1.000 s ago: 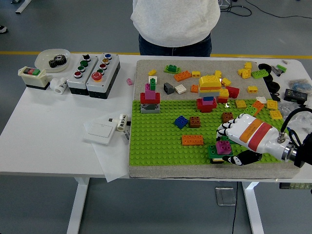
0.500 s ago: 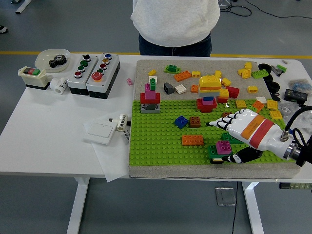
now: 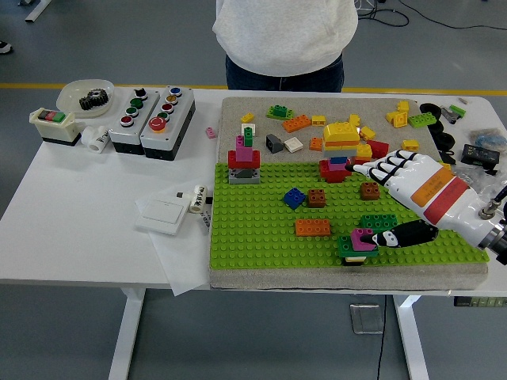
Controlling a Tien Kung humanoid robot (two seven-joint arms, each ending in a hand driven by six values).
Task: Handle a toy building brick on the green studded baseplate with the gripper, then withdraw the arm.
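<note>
The green studded baseplate covers the near half of a grey board. Near its front edge a magenta brick sits on a dark green brick, with a green brick just behind. My right hand, white with a red and orange band, hovers over the plate's right side. It is open: the fingers are spread toward the red stack. The black thumb lies right next to the magenta brick, and whether it touches I cannot tell. The hand holds nothing.
On the plate stand an orange brick, a blue brick, brown bricks and a red-grey tower. Loose bricks litter the grey board behind. Button boxes sit at the left. A person stands at the far side.
My right hand has lifted off the magenta brick and swung back and up with fingers spreading. The magenta brick stays on the plate, and the green brick behind it now shows.
</note>
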